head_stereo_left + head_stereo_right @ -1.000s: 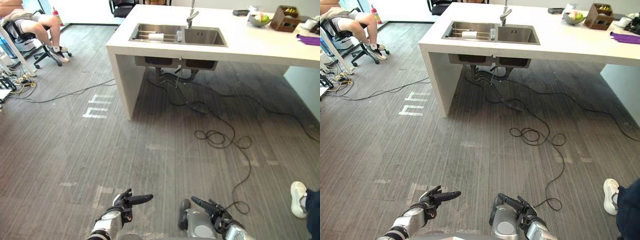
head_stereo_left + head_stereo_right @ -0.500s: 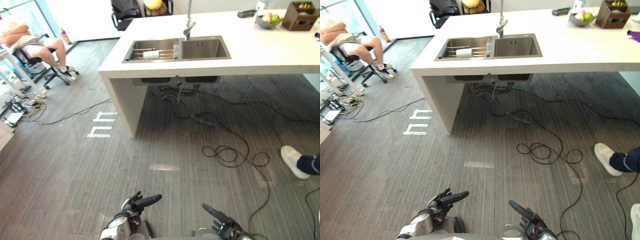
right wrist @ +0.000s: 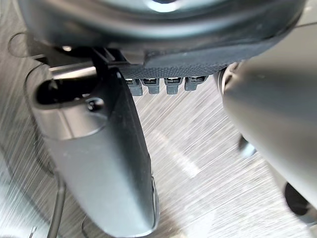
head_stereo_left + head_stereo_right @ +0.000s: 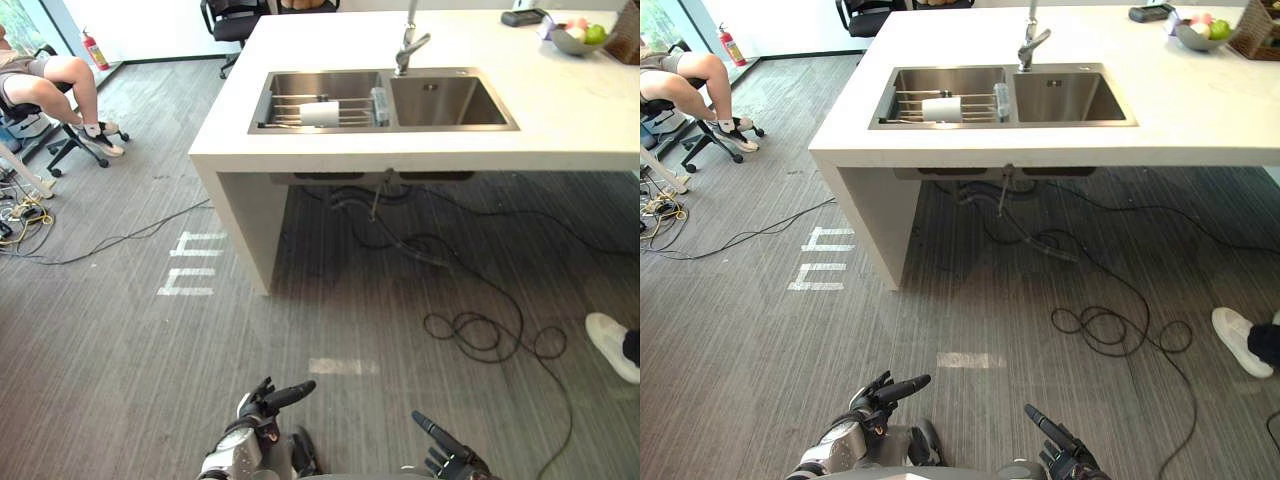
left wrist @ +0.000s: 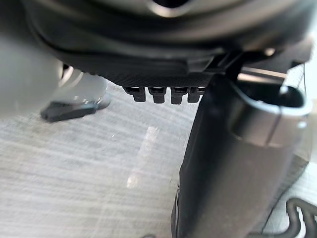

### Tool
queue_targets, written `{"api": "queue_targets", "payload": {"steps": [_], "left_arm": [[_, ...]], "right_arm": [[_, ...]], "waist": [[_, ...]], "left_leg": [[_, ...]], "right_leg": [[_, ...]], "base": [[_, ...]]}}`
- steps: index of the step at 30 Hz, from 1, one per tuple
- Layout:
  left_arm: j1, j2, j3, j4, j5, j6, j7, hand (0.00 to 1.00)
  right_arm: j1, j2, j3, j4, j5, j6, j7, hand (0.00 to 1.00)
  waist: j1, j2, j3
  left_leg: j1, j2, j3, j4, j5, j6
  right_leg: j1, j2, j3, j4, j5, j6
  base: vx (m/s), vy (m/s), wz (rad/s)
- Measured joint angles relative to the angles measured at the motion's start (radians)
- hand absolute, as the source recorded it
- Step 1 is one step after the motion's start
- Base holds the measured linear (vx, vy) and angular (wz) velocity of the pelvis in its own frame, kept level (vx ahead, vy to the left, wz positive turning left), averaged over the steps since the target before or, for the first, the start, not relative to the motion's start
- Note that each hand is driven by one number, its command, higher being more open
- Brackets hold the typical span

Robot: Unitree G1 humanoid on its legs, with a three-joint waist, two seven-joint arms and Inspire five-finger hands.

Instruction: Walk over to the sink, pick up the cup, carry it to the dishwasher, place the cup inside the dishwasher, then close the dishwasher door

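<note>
Cup: a white cylindrical cup (image 4: 320, 113) is seen on its side on the wire rack (image 4: 287, 104) in the steel double sink (image 4: 440, 100) — well ahead of both hands.
Axis: laid crosswise, parallel to the front edge of the white counter (image 4: 560, 125).
Left hand (image 4: 258, 405): fingers held straight, nothing carried — judged the nearer to the cup.
Right hand (image 4: 448, 460): fingers extended, empty.

Bright, even daylight, perhaps from left

The right hand (image 3: 163, 49) hangs empty over grey striped floor (image 3: 198, 163), thumb (image 3: 99, 163) beside its fingers (image 3: 153, 85).
</note>
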Motion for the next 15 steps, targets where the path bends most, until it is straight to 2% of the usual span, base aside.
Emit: {"api": "queue_targets", "payload": {"steps": [1, 2, 3, 4, 5, 6, 7, 8, 9, 10, 11, 12, 14, 15], "left_arm": [[0.004, 0.000, -0.008, 0.000, -0.010, -0.007, 0.014, 1.00], [0.009, -0.001, -0.016, -0.001, -0.039, -0.044, 0.040, 1.00], [0.006, -0.001, -0.015, -0.002, -0.041, -0.062, 0.049, 1.00], [-0.003, 0.001, -0.013, -0.005, -0.048, -0.101, 0.064, 1.00], [-0.012, 0.004, -0.009, -0.008, -0.051, -0.122, 0.075, 1.00], [-0.029, 0.013, 0.002, -0.019, -0.053, -0.168, 0.093, 1.00], [-0.039, 0.015, 0.014, -0.043, -0.053, -0.193, 0.105, 1.00], [-0.044, 0.018, 0.040, -0.093, -0.048, -0.223, 0.119, 1.00], [-0.043, 0.038, 0.065, -0.156, -0.029, -0.255, 0.129, 1.00], [-0.039, 0.060, 0.071, -0.189, -0.016, -0.273, 0.136, 1.00], [-0.030, 0.066, 0.095, -0.229, 0.009, -0.293, 0.145, 1.00], [0.004, 0.052, 0.104, -0.301, 0.021, -0.313, 0.161, 1.00], [0.043, 0.033, 0.102, -0.418, 0.047, -0.352, 0.165, 1.00], [0.050, 0.026, 0.102, -0.445, 0.056, -0.364, 0.168, 1.00]], "right_arm": [[-0.004, -0.001, -0.008, 0.001, -0.009, -0.005, -0.001, 1.00], [-0.005, -0.007, -0.016, -0.002, -0.019, -0.015, -0.004, 1.00], [-0.007, -0.010, -0.015, -0.004, -0.020, -0.015, -0.003, 1.00], [-0.006, -0.009, -0.015, -0.017, -0.020, -0.023, -0.003, 1.00], [-0.005, -0.006, -0.015, -0.023, -0.019, -0.027, -0.005, 1.00], [-0.005, 0.001, -0.024, -0.028, -0.012, -0.038, -0.012, 1.00], [-0.007, 0.006, -0.045, -0.038, -0.007, -0.040, -0.017, 1.00], [-0.008, 0.012, -0.070, -0.042, 0.003, -0.041, -0.022, 1.00], [-0.009, 0.029, -0.086, -0.038, 0.012, -0.041, -0.023, 1.00], [-0.006, 0.043, -0.092, -0.032, 0.011, -0.041, -0.024, 1.00], [-0.005, 0.046, -0.097, 0.015, 0.010, -0.035, -0.022, 1.00], [0.010, 0.037, -0.112, 0.049, 0.009, -0.024, -0.020, 1.00], [0.053, 0.037, -0.132, 0.070, 0.011, -0.012, -0.011, 1.00], [0.066, 0.043, -0.138, 0.073, 0.022, -0.009, -0.005, 1.00]], "waist": [[0.000, 0.006, 0.004], [0.004, 0.031, 0.014], [0.004, 0.040, 0.019], [0.003, 0.058, 0.030], [-0.002, 0.062, 0.033], [-0.020, 0.059, 0.036], [-0.025, 0.053, 0.045], [-0.023, 0.039, 0.054], [-0.020, -0.002, 0.070], [-0.020, -0.036, 0.080], [-0.016, -0.038, 0.089], [-0.018, -0.003, 0.079], [-0.014, 0.023, 0.068], [-0.013, 0.026, 0.066]], "left_leg": [[0.035, -0.002, -0.004, -0.029, 0.002, -0.005], [0.117, 0.002, -0.014, -0.104, 0.014, -0.023], [0.145, 0.010, -0.018, -0.128, 0.019, -0.031], [0.185, 0.027, -0.032, -0.166, 0.029, -0.047], [0.197, 0.033, -0.048, -0.180, 0.034, -0.055], [0.213, 0.037, -0.086, -0.202, 0.043, -0.070], [0.225, 0.037, -0.113, -0.207, 0.045, -0.081], [0.235, 0.039, -0.144, -0.203, 0.038, -0.105], [0.245, 0.030, -0.182, -0.183, 0.016, -0.143], [0.258, 0.019, -0.205, -0.176, 0.002, -0.157], [0.271, 0.038, -0.243, -0.168, -0.019, -0.184], [0.256, 0.076, -0.275, -0.158, -0.018, -0.191], [0.229, 0.110, -0.289, -0.143, -0.025, -0.204], [0.233, 0.118, -0.299, -0.153, -0.025, -0.207]], "right_leg": [[-0.017, 0.003, -0.019, 0.030, -0.022, -0.013], [-0.057, 0.024, -0.091, 0.010, -0.078, -0.034], [-0.072, 0.040, -0.120, -0.038, -0.092, -0.040], [-0.104, 0.071, -0.166, -0.166, -0.103, -0.045], [-0.122, 0.082, -0.178, -0.232, -0.101, -0.043], [-0.164, 0.086, -0.175, -0.341, -0.071, -0.027], [-0.193, 0.078, -0.159, -0.407, -0.021, -0.024], [-0.219, 0.063, -0.131, -0.500, 0.079, -0.016], [-0.214, 0.048, -0.108, -0.585, 0.257, -0.011], [-0.206, 0.031, -0.093, -0.589, 0.398, -0.006], [-0.171, 0.042, -0.107, -0.557, 0.274, -0.037], [-0.161, 0.065, -0.146, -0.564, 0.225, -0.021], [-0.153, 0.097, -0.192, -0.550, 0.192, -0.069], [-0.149, 0.106, -0.203, -0.541, 0.180, -0.075]], "base": [[0.28, 0.031, 0.05], [0.27, 0.022, 0.08], [0.38, 0.009, 0.15], [0.24, -0.028, 0.23], [0.34, -0.129, 0.60], [0.28, -0.165, 0.79], [0.34, -0.260, 0.98], [0.26, -0.304, 0.95], [0.25, -0.337, 0.88], [0.24, -0.434, 0.88], [0.23, -0.437, 0.78], [0.22, -0.409, 0.67], [0.15, -0.273, 0.48], [0.14, -0.286, 0.34]]}}
